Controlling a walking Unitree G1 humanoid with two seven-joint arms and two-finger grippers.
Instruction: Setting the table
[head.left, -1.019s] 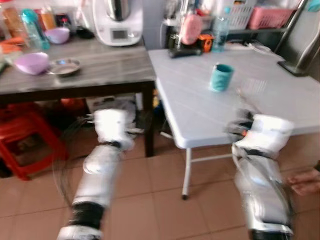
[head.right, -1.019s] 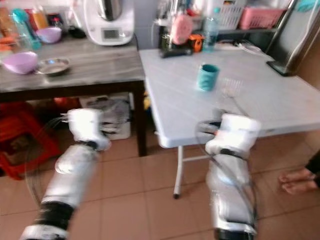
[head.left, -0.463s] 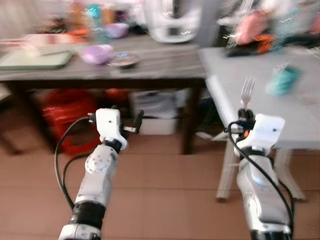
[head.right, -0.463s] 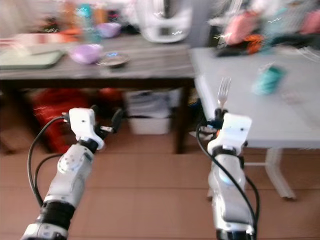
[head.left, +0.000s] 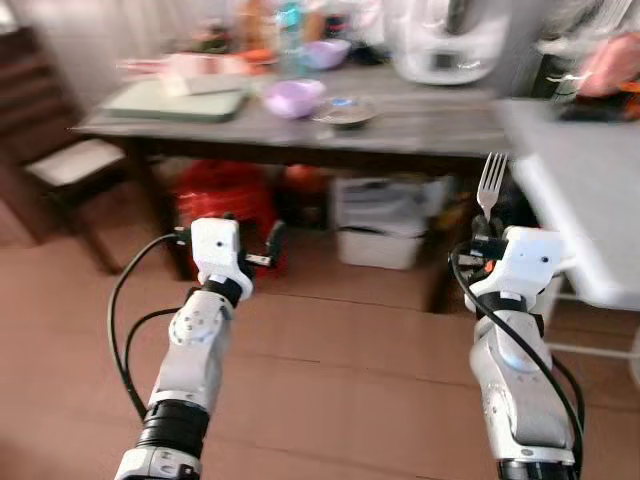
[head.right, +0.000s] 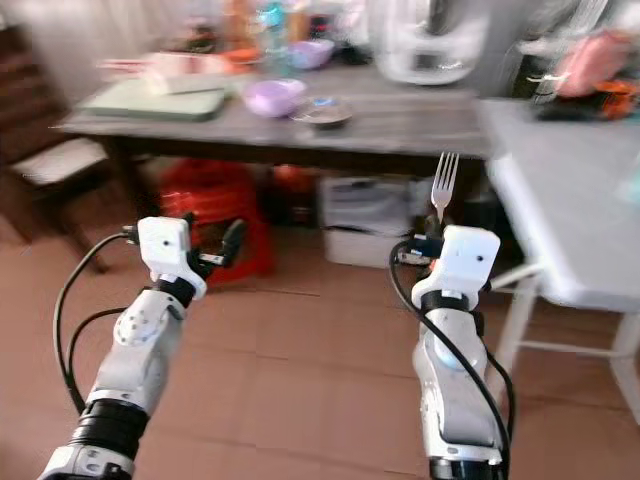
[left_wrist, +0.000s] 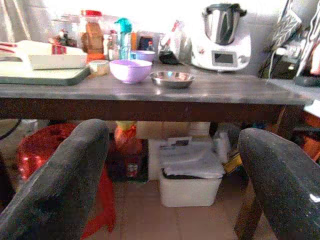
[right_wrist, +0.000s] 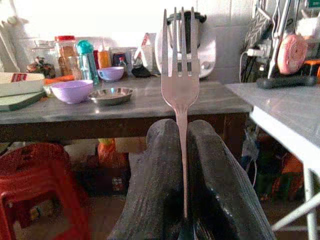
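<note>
Carry step in hand: right gripper (right_wrist: 183, 165) jaws clamped on fork (right_wrist: 180, 85), tines up, short of the grey wooden tabletop (head.left: 420, 125). Left gripper (left_wrist: 170, 165) jaws apart, empty. Next: approach tabletop, lay fork flat

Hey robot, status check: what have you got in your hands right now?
Right end effector shut on fork, tines up. Left end effector open, holding nothing. Facing dark wooden table with purple bowl and small metal dish. White table to the right.

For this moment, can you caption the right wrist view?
Right gripper fingers clamp an upright fork, facing the wooden table.
</note>
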